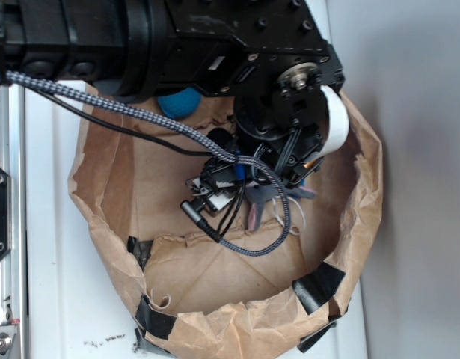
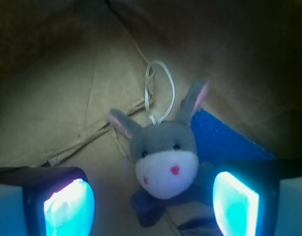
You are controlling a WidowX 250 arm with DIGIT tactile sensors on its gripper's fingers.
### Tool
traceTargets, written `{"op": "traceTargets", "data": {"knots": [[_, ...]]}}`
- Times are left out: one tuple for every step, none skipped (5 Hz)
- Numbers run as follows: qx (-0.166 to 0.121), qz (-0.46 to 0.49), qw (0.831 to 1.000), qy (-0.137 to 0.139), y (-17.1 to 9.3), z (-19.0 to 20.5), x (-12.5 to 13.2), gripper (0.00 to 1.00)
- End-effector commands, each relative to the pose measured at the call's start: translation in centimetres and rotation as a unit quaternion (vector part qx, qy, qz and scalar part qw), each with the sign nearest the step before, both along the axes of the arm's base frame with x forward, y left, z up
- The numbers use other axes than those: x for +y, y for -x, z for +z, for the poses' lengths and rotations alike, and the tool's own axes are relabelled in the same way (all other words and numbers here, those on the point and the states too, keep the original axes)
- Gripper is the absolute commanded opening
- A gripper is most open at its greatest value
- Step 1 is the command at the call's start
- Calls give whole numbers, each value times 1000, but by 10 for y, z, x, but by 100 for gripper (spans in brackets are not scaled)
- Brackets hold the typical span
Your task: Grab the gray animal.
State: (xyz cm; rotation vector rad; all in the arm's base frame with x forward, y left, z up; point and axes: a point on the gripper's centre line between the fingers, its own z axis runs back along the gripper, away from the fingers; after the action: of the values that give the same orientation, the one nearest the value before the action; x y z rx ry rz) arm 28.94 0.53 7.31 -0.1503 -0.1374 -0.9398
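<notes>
In the wrist view the gray animal (image 2: 163, 157) lies face up on the brown paper floor. It has a cream muzzle, pink-lined ears and a white string loop (image 2: 160, 91) above its head. My gripper (image 2: 151, 206) is open. Its two glowing pads (image 2: 69, 206) stand left and right of the toy's lower body, neither touching it. In the exterior view the arm (image 1: 289, 97) and its cables cover most of the toy. Only gray ears (image 1: 261, 206) and a bit of white string show below the wrist.
Everything sits inside a low brown paper bag (image 1: 237, 321) with a rolled rim patched with black tape (image 1: 319, 288). A teal ball (image 1: 179, 101) lies at the far wall under the arm. A blue flat rectangle (image 2: 224, 140) lies right behind the toy.
</notes>
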Motion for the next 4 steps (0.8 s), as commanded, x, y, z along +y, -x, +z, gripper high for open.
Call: {"op": "traceTargets", "data": {"knots": [[-44, -17, 999, 20, 5, 0, -23, 100], [-36, -12, 999, 19, 12, -8, -31, 79], [-39, -5, 999, 8, 0, -14, -24, 0], [-45, -1, 999, 10, -10, -11, -18, 0]]}}
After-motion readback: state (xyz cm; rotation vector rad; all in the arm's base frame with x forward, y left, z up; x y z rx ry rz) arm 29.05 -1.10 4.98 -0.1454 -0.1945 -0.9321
